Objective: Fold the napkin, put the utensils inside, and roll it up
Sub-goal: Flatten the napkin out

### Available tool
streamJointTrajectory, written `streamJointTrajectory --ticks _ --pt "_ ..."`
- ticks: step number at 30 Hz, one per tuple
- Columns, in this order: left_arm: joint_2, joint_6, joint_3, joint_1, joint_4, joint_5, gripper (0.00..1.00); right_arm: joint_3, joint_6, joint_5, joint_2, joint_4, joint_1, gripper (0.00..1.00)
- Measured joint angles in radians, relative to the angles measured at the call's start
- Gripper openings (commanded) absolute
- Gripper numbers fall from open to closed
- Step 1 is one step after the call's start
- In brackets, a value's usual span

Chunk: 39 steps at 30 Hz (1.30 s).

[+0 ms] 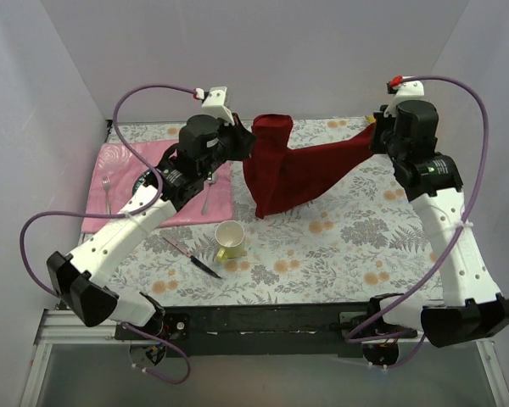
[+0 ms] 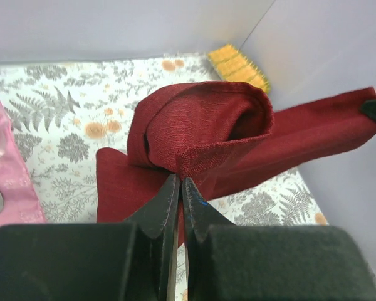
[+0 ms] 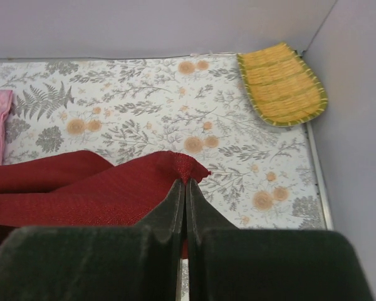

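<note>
The maroon napkin is lifted off the floral table and hangs stretched between my two grippers. My left gripper is shut on one bunched corner, where the cloth curls into a loop. My right gripper is shut on the opposite corner, and the napkin sags away to the left. The knife lies on the table near the front, left of the cup. A fork and another utensil rest on the pink cloth.
A pink patterned cloth covers the left of the table under my left arm. A white and yellow cup stands near the middle front. A yellow ribbed cloth lies in the far right corner by the wall.
</note>
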Motion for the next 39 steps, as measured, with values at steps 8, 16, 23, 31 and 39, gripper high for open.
streamJointTrajectory --ticks 8,16,23,31,39 --pt "-0.079 0.031 0.065 0.001 0.002 0.0 0.0 0.048 -0.024 0.096 -0.19 -0.09 0.0 0.01" --pt "-0.08 0.031 0.116 0.017 0.015 -0.026 0.0 0.159 -0.027 0.242 -0.306 -0.122 -0.001 0.01" --pt "0.012 -0.006 0.008 0.079 -0.015 -0.039 0.39 -0.056 0.049 0.387 -0.226 -0.217 -0.006 0.3" --pt "0.135 -0.002 -0.119 0.098 -0.212 -0.033 0.81 -0.256 0.076 0.429 -0.09 -0.363 -0.064 0.67" --pt "0.111 -0.007 -0.025 0.1 -0.15 0.123 0.73 -0.313 0.094 0.009 -0.159 -0.186 -0.054 0.65"
